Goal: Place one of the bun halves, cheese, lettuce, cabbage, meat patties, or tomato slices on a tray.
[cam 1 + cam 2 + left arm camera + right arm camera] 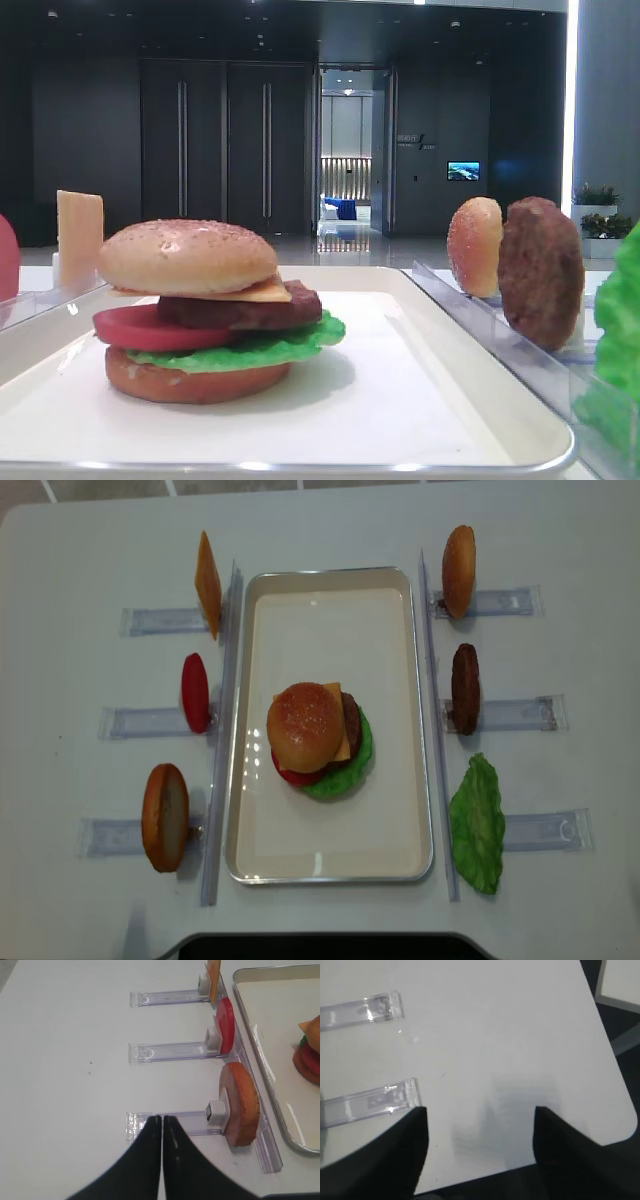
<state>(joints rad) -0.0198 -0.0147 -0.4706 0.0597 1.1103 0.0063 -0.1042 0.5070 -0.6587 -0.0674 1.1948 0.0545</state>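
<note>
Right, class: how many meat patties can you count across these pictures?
2. One meat patty sits inside the stacked burger on the tray; the other meat patty stands upright in the middle right rack.

1. A lobby or showroom of an office-type building, set up as a robot demonstration stand.
2. Behind the white table [560, 520] stand tall dark panelled doors [225, 150], a polished reflective floor and an open doorway [346, 150] to a lit corridor.
3. A small wall screen [463, 171] glows; potted plants [598, 195] sit at right.
4. Plastic burger parts stand in clear racks [495, 603] around a white tray [330, 865].
</note>
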